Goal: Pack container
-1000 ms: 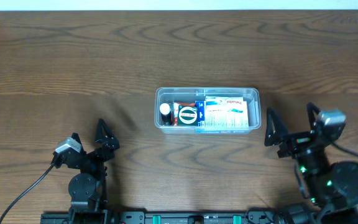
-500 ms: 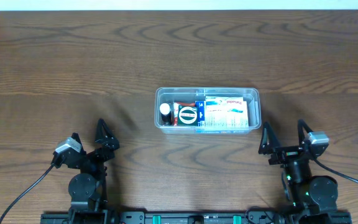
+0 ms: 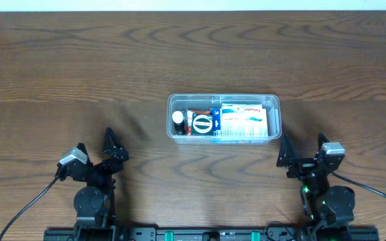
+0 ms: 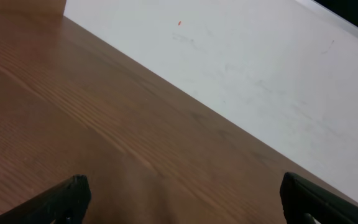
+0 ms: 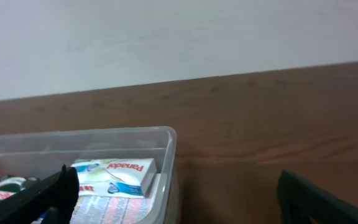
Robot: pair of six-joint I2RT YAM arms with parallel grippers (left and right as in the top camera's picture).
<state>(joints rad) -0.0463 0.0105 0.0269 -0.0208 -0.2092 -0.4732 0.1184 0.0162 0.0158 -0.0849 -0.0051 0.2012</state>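
**Two grippers open and empty, the right arm lowered beside the packed container**

Both arms sit at the near edge of the wooden table (image 3: pixel 59 67), and neither has hold of anything. The left gripper (image 3: pixel 96 142) has its jaws spread wide. Its wrist view shows only bare wood between the two dark fingertips (image 4: pixel 73 186), with a white wall (image 4: pixel 260 62) beyond the table's far edge. It has not moved over the past second.

The right gripper (image 3: pixel 302 144) is the one that changed. A second ago it stood further right and its arm was higher over the table. Half a second ago it had swung left and come down toward the table. Now it has edged a little further left, so that its left finger sits just beside the container's near right corner without touching it. Its jaws are likewise spread wide, with nothing between them.

The container (image 3: pixel 223 96) lies near the middle of the table, long side across, exactly where it was in both earlier pictures. Its contents are also unchanged:

- A small bottle (image 3: pixel 177 120) with a white cap is at the left end.
- A round black-and-white tin (image 3: pixel 202 123) is next to the bottle.
- A white Panadol box (image 3: pixel 250 110) lies flat in the right half.
- A printed blister sheet (image 3: pixel 243 128) lies along the near side of the box.

From the right wrist, the container's right end fills the lower left of the view, with the box label readable through the open top.
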